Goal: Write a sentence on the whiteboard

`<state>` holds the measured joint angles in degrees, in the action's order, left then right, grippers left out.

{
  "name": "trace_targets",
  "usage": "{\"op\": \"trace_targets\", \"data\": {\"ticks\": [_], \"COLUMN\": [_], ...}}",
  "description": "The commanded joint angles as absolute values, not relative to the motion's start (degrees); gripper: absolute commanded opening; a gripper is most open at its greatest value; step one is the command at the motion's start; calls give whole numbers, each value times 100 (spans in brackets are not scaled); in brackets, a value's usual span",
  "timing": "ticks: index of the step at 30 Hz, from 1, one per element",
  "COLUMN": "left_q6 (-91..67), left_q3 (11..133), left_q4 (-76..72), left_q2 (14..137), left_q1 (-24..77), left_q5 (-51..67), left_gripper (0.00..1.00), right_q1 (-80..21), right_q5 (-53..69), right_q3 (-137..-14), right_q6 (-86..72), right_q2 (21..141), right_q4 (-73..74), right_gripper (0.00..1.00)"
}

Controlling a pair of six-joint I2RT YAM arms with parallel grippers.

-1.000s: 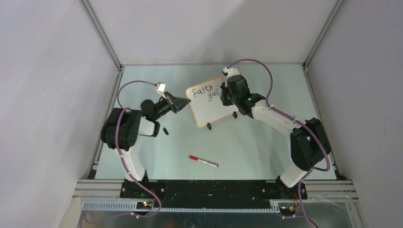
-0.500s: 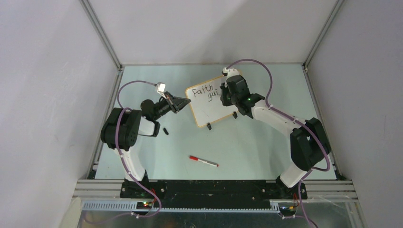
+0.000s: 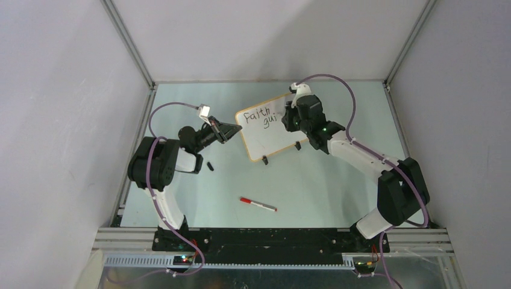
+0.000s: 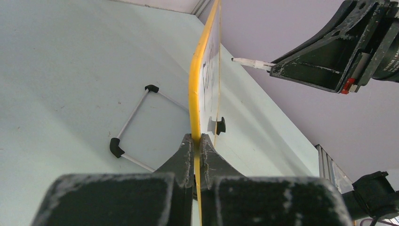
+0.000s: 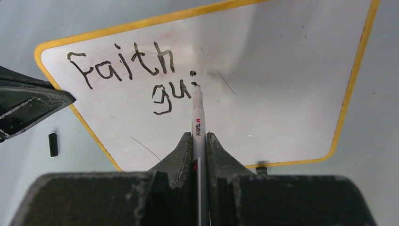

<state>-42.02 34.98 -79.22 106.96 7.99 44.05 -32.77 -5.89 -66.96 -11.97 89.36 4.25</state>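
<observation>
Left fingers (image 4: 184,157) clamp the edge of the orange-framed white rectangular whiteboard (image 5: 282,84); right fingers (image 5: 180,155) grip a white marker (image 5: 197,123), tip at black lettering (image 5: 127,66) "faith gui".

bright, even, diffuse light; shadows faint and soft. the whiteboard (image 5: 282,70) shows mild sheen. near foreground in both wrist views blurs.

Now farther right across the whiteboard (image 5: 282,70): the right tool (image 5: 198,137) and its marker (image 5: 197,113).

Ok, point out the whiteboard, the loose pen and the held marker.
whiteboard (image 3: 274,141), top view, bare white face
loose pen (image 3: 259,205), top view, mid-barrel
held marker (image 5: 198,121), right wrist view, labelled barrel
</observation>
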Motion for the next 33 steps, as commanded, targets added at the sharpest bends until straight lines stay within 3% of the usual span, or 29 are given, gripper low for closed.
{"op": "trace_targets", "data": {"ticks": [1, 33], "left_q6": [-3894, -3709], "left_q3": [3392, 3489], "left_q4": [-8025, -7621], "left_q2": [10537, 10494], "left_q1": [808, 872], "left_q5": [4357, 4230], "left_gripper": [0, 0], "right_q1": [-3261, -3235], "right_q5": [-553, -636], "right_q3": [-6527, -6337], "right_q6": [-1250, -1345], "right_q2": [8649, 8638], "right_q4": [-81, -388], "right_gripper": [0, 0]}}
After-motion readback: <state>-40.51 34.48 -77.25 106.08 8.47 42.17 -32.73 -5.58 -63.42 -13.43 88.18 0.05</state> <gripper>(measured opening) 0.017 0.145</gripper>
